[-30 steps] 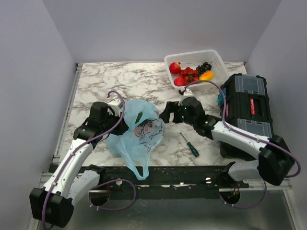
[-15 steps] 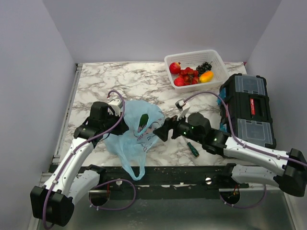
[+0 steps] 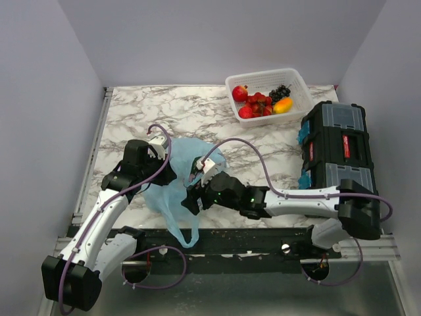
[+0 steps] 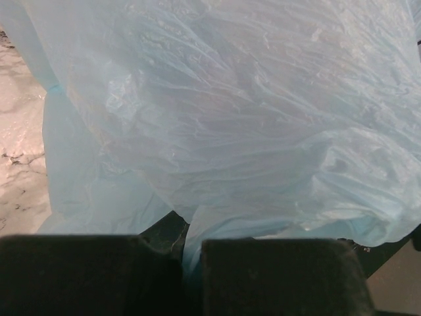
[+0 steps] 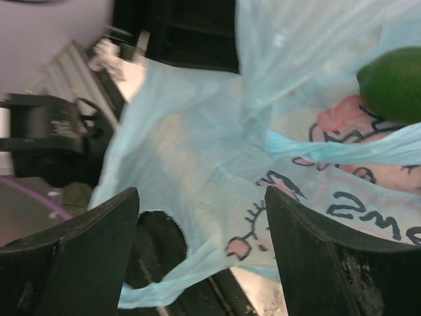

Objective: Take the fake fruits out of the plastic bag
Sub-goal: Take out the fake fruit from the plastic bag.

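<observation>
Setting: a marble-patterned table [image 3: 164,108] stood between plain grey walls, with both arms mounted at its near edge.
Bag: a thin light-blue bag [image 3: 164,195] with a pink and dark cartoon print lay crumpled on the near left part of the table, one loop handle [image 3: 187,232] hanging over the front edge.
Bag contents: the right wrist view showed one green fruit [image 5: 395,82] inside the bag, behind the film. Whether anything else was in it could not be told.
Left pincer: the left pincer [image 4: 191,249] was closed, with a fold of the bag's film pinched between its fingers [image 4: 85,276]. The bag filled nearly all of that view.
Right pincer: the right pincer [image 5: 200,197] was stretched across to the bag's near side. Its fingers [image 5: 322,263] were spread wide over the printed film and gripped nothing.
Basket: a white lattice basket [image 3: 300,79] sat at the far right of the table, well apart from the bag.
Basket contents: several red fruits [image 3: 241,93], one orange-yellow fruit [image 3: 283,105] and a dark bunch of grapes [image 3: 281,91].
Toolbox: a black toolbox [image 3: 342,148] stood along the right edge, near the basket.
</observation>
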`<action>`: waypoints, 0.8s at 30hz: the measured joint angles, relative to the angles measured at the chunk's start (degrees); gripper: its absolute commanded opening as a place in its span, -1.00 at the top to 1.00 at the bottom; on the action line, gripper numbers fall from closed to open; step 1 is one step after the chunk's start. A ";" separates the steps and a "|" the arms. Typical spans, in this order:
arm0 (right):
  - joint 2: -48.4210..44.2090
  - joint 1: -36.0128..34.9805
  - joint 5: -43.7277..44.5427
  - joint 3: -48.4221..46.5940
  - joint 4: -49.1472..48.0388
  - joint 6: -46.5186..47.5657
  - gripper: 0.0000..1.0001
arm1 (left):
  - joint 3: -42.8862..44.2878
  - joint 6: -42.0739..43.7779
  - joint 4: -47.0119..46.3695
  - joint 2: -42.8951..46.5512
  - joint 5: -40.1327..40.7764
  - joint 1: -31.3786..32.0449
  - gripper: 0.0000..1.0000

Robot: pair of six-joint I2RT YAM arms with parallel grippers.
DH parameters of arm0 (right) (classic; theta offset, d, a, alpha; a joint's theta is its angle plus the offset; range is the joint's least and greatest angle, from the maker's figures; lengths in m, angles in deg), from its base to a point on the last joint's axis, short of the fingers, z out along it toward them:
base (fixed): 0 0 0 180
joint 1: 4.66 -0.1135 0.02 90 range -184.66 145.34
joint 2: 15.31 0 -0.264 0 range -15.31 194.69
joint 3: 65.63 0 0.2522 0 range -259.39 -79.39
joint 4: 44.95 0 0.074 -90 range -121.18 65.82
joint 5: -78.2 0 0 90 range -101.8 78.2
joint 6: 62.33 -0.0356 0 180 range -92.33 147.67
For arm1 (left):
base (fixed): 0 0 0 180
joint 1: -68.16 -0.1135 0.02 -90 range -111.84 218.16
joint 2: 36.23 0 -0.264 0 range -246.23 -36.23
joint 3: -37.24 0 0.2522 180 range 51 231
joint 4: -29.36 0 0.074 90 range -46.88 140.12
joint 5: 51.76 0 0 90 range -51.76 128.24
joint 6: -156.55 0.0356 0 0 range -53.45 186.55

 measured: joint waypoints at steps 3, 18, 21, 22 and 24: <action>3.87 0.02 1.79 0.04 -1.84 0.52 -0.46 | 0.00 0.00 0.00 0.02 0.00 0.00 1.00; 16.35 0.52 22.45 -3.72 -10.95 1.40 -0.36 | 0.00 0.00 0.00 0.13 -0.11 0.00 1.00; 17.27 1.29 23.93 -4.72 -12.00 1.36 -0.37 | 0.00 0.00 0.00 0.37 -0.15 0.00 1.00; 17.20 1.62 23.93 -4.72 -12.33 1.33 -0.37 | 0.00 0.02 -0.02 0.48 -0.15 0.00 1.00; 16.98 2.32 23.56 -4.70 -13.66 1.31 -0.39 | 0.00 0.00 -0.02 0.70 -0.15 0.00 1.00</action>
